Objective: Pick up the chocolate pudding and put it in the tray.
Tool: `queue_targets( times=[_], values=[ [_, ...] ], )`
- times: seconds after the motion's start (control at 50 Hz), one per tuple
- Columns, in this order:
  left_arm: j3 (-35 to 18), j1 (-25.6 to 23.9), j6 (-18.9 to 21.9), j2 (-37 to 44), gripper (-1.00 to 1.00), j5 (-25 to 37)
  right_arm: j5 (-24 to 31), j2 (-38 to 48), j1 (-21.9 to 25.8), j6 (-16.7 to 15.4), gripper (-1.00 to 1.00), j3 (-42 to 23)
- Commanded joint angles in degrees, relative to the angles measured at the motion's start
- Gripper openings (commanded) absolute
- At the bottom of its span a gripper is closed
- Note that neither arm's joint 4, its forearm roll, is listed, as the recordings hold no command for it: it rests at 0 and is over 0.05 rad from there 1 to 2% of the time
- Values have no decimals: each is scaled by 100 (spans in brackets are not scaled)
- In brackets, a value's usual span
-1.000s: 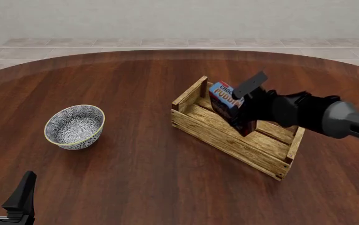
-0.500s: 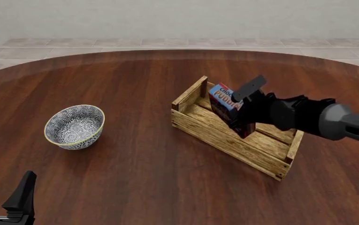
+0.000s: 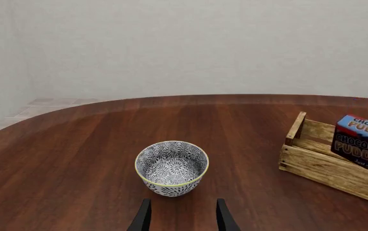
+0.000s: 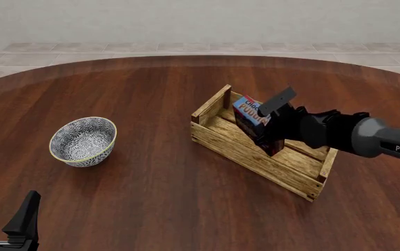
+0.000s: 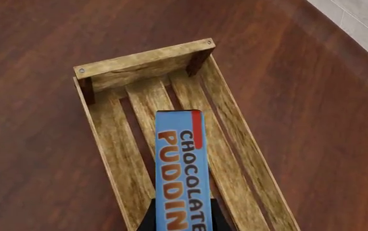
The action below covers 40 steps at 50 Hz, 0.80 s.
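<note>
Front view showed the right gripper (image 4: pixel 268 124) clamped on the chocolate pudding (image 4: pixel 254 123), held tilted over the tray (image 4: pixel 255 151) interior; lowering and release looked left to do. Left gripper (image 4: pixel 6 215) sat idle, fingers apart, near the bowl (image 4: pixel 83 140)

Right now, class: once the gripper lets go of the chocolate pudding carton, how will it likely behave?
The chocolate pudding hangs tilted in the right gripper above the tray, so it would probably topple flat. Its straight edges suggest stiff card, unlikely to sag. Flat faces mean it should not roll.
</note>
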Motion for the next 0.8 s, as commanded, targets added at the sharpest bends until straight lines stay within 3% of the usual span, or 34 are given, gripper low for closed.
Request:
queue_targets(
  times=[0.02, 0.8],
  values=[
    [0, 0, 0, 0, 100, 0, -81, -5, -7, 87, -100, 55],
    [0, 0, 0, 0, 100, 0, -426, 114, -53, 238, -100, 287]
  ],
)
